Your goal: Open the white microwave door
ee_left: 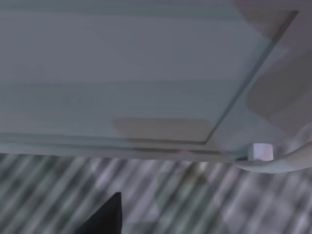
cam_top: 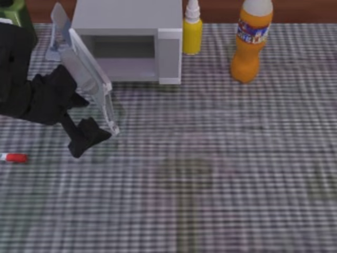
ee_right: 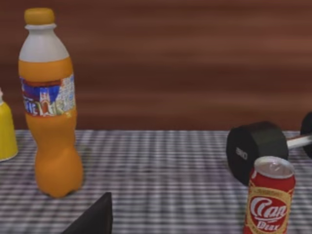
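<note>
Microwave (cam_top: 129,21) at table (cam_top: 221,174) rear, door (cam_top: 89,79) swung wide open leftward, left gripper (cam_top: 87,138) at door's outer edge, jaws' state unclear, right arm out of top view.

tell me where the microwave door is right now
In the top view the microwave door stands swung open at the left front of the white microwave, angled out over the checked cloth, with the left gripper by its outer edge.

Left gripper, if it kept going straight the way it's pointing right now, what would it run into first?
Most likely the microwave door. It fills the left wrist view just ahead of the left gripper, and in the top view the gripper sits beside the swung-open panel's outer edge. Whether they already touch is unclear.
</note>
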{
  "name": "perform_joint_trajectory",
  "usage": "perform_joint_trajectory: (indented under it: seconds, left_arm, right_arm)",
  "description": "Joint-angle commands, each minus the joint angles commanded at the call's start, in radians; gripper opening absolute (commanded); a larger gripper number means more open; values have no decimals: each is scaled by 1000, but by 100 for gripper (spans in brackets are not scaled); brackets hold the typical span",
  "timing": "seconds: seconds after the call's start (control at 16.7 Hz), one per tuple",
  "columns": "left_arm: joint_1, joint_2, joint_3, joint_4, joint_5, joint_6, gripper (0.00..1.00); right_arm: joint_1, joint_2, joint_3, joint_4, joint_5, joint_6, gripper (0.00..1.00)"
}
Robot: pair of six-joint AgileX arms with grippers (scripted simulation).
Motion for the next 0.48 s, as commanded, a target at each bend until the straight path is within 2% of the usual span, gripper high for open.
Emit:
perform_joint_trajectory:
  seconds: [0.24, 0.48]
  left_arm:
    - [-1, -4, -1, -3, -1, -1, 100]
    - [-1, -114, -19, -86, -10, -13, 100]
  right_arm:
    - [0, 0, 0, 0, 0, 0, 100]
    - [0, 0, 0, 0, 0, 0, 100]
